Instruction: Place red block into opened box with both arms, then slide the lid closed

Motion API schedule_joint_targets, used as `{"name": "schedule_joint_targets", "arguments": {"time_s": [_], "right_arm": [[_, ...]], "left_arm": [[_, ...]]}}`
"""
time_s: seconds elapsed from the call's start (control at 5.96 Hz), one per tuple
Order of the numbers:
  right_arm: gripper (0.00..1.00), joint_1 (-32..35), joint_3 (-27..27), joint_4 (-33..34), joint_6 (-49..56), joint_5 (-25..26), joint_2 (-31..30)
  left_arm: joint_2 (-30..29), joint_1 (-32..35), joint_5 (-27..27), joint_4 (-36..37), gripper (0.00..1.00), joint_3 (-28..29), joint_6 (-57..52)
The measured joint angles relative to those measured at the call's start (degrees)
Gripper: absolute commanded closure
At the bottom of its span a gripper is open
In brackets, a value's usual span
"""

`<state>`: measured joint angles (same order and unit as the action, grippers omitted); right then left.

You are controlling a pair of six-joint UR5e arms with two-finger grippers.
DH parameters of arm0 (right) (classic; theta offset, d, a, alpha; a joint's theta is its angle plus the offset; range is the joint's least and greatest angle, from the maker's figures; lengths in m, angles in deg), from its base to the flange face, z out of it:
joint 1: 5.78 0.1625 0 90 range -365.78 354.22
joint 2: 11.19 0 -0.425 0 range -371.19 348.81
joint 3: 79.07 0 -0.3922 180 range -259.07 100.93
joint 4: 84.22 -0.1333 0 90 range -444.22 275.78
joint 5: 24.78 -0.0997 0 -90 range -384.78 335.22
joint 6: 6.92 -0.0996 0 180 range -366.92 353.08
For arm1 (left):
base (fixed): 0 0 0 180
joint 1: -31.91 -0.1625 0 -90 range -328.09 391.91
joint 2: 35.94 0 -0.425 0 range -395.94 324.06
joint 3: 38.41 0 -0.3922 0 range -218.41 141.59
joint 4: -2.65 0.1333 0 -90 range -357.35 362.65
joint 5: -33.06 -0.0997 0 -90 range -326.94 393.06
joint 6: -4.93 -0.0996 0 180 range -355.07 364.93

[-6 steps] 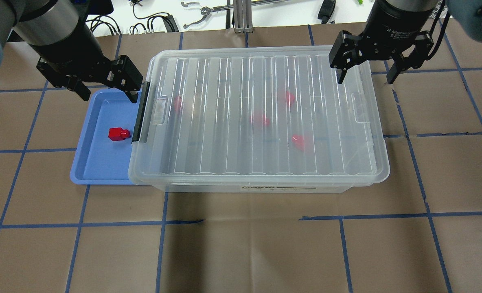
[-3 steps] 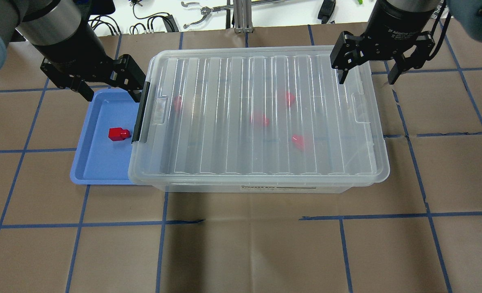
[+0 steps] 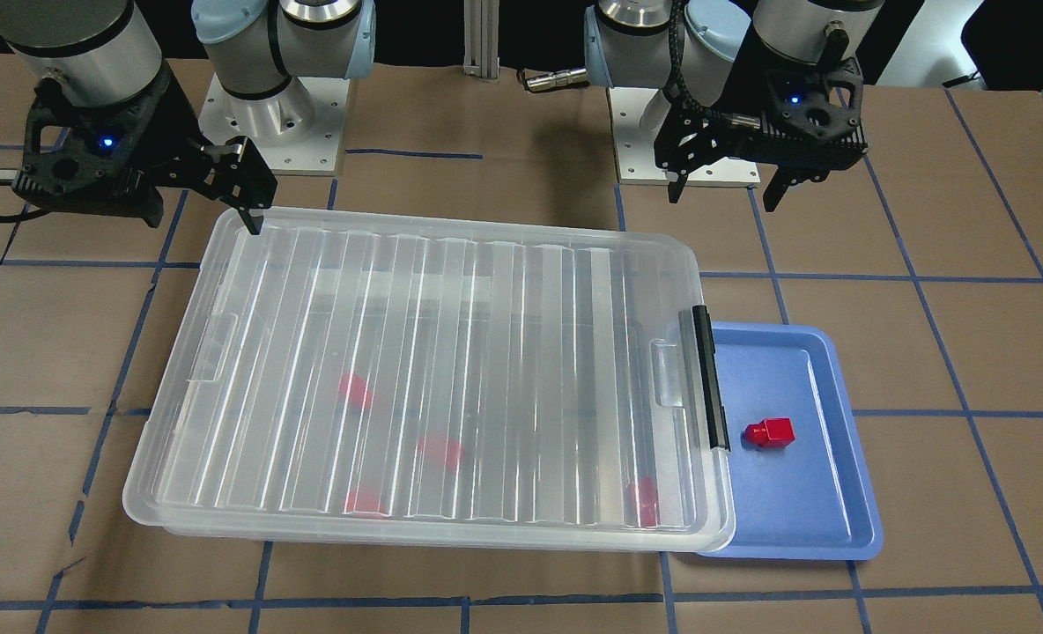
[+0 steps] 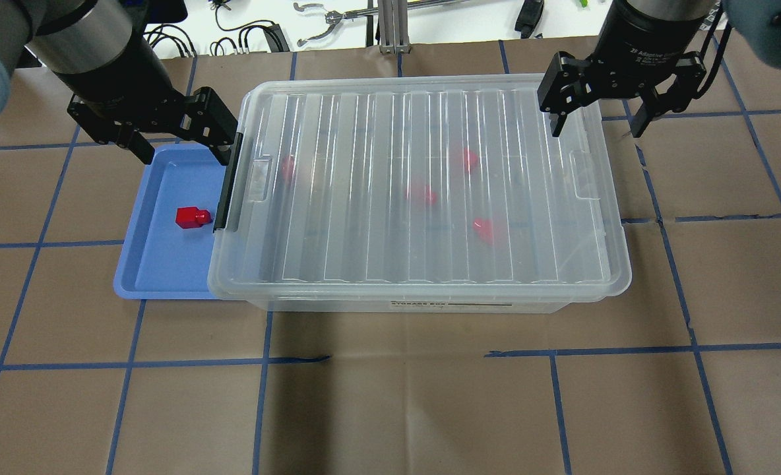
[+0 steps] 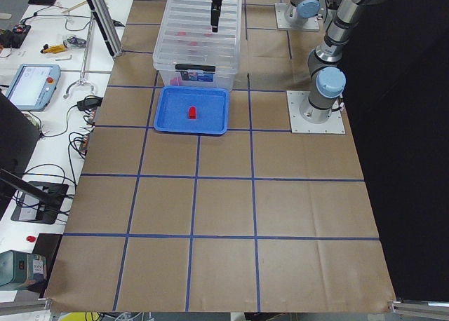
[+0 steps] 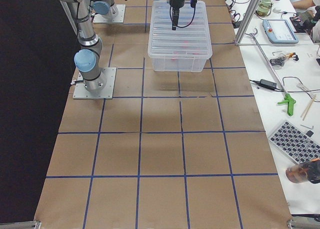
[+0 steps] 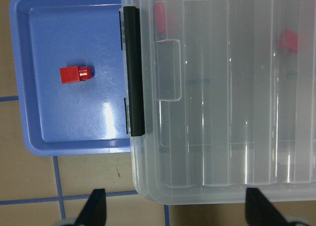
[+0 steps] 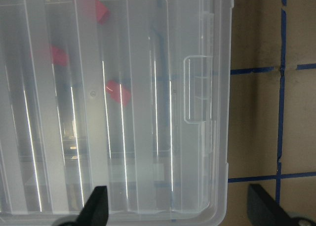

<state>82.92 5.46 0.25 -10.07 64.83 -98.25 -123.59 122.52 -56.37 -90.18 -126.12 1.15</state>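
Observation:
One red block (image 4: 193, 217) lies on the blue tray (image 4: 159, 264), apart from both grippers. The clear box (image 4: 430, 305) overlaps the tray's right side, and the ribbed lid (image 4: 364, 132) covers its whole top. Several red blocks (image 4: 422, 194) show blurred through the lid. A black latch (image 4: 229, 181) runs along the box's left end. My left gripper (image 4: 183, 157) hangs open over the tray's far edge and the latch end. Over the lid's far right corner my right gripper (image 4: 596, 130) is open, holding nothing. The left wrist view shows the loose red block (image 7: 75, 74) left of the latch (image 7: 133, 73).
Brown paper with blue tape lines covers the table (image 4: 390, 396). Cables and hand tools (image 4: 324, 20) lie on the white bench past the far edge. The two arm bases (image 3: 266, 114) stand in front of the box.
Both grippers have shifted slightly toward the overhead view's right, staying open. The box, lid, tray and blocks have not moved.

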Motion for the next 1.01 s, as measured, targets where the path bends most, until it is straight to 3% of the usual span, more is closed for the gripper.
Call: {"name": "schedule_joint_targets", "arguments": {"time_s": [0.34,1.01], "right_arm": [[0.00,-5.7,3.9,2.9,4.8,-0.1,0.1],[0.00,-8.4,17.8,20.1,8.2,0.4,0.3]], "left_arm": [[0.1,-0.2,-0.1,0.0,0.02,0.0,-0.2],[0.1,-0.5,-0.4,0.1,0.02,0.1,-1.1]]}}
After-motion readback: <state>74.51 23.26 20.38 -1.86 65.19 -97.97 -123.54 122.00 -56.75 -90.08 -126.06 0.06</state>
